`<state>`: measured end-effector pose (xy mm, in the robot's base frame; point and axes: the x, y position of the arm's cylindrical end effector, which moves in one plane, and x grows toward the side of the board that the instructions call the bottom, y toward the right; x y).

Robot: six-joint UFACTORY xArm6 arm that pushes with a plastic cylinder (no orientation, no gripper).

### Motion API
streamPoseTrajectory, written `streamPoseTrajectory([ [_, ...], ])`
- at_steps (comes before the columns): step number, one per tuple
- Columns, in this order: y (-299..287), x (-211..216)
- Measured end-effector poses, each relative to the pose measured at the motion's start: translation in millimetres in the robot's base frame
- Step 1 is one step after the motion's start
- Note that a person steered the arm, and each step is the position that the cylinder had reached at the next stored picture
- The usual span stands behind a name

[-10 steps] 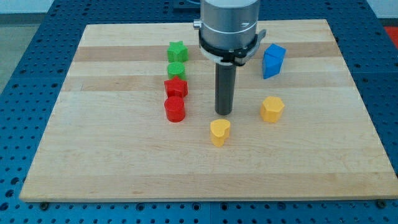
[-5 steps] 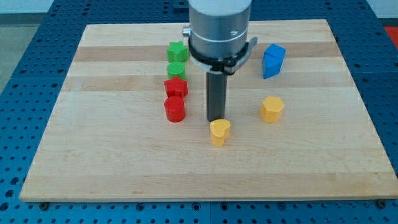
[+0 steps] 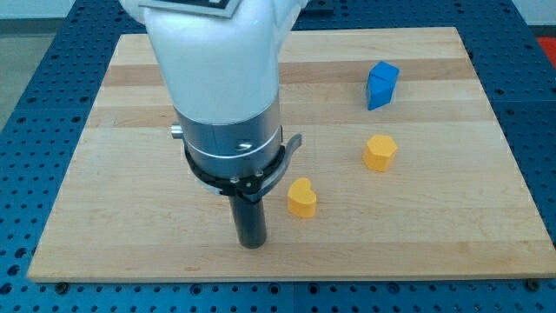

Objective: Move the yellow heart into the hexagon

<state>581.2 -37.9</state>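
The yellow heart (image 3: 301,197) lies on the wooden board (image 3: 434,217) a little below the middle. The yellow hexagon (image 3: 380,151) lies up and to the right of it, apart from it. My tip (image 3: 251,244) rests on the board to the lower left of the heart, a short gap away, not touching it. The arm's body hides the board's left-centre part.
A blue block (image 3: 381,83) stands near the view's top right, above the hexagon. The green and red blocks seen earlier are hidden behind the arm. The board's bottom edge runs just below my tip.
My tip has swung from just above the yellow heart down to its lower left. The heart has shifted slightly. The arm now covers the green and red blocks.
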Motion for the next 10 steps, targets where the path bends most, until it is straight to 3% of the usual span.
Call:
streamPoseTrajectory([
  [2,70.6,-102.2],
  [4,69.6,-102.9],
  [6,57.4,-60.3],
  [8,124.1,-144.0],
  [10,123.7,-145.5],
])
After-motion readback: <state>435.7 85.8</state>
